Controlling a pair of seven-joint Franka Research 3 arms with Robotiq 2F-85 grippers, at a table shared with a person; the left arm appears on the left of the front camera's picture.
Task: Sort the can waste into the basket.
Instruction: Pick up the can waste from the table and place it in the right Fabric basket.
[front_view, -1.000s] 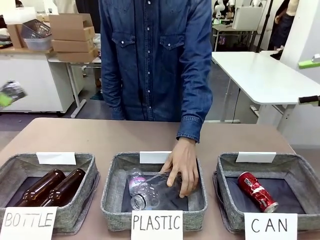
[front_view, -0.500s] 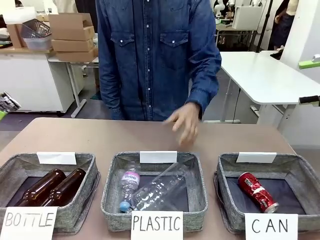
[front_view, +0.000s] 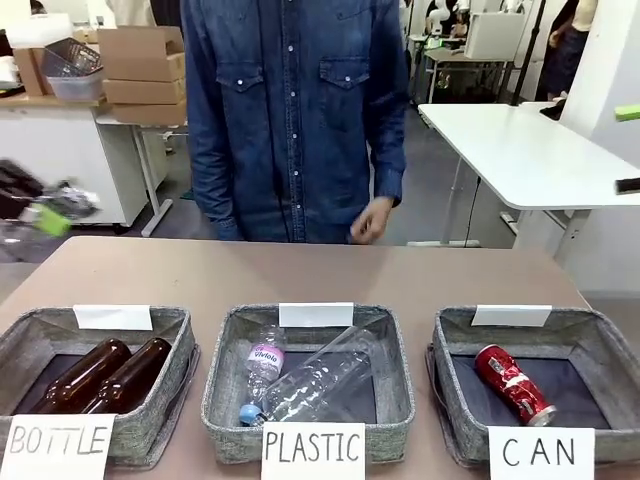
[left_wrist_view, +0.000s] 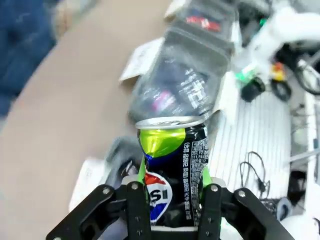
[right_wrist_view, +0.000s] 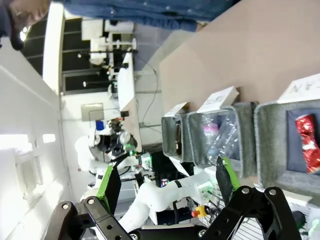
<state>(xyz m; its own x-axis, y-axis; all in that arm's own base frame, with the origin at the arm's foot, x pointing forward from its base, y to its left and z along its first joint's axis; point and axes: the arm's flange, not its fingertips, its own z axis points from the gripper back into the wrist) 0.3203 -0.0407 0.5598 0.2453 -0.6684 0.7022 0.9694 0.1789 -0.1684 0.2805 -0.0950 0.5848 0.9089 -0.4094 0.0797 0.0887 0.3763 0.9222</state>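
Front view: three grey fabric baskets in a row along the bottom of the frame. Lower left, the basket signed "BOTTLE" holds two brown glass bottles side by side. Bottom centre, the basket signed "PLASTIC" holds clear plastic bottles. Lower right, the basket signed "CAN" holds one red can lying on its side on the dark lining. Upper centre, a person in a denim shirt stands at the far side of the table, one hand hanging above its far edge. Middle left edge, the left gripper shows as a blur; what it carries is not readable here. Left wrist view: bottom centre, the left gripper has its jaws pinched on a black and lime-green can, upright between the green pads, its top rim dented; the baskets beyond are blurred. Right wrist view: bottom of the frame, the right gripper has its jaws spread wide with nothing between them; the red can sits in its basket at the right edge.
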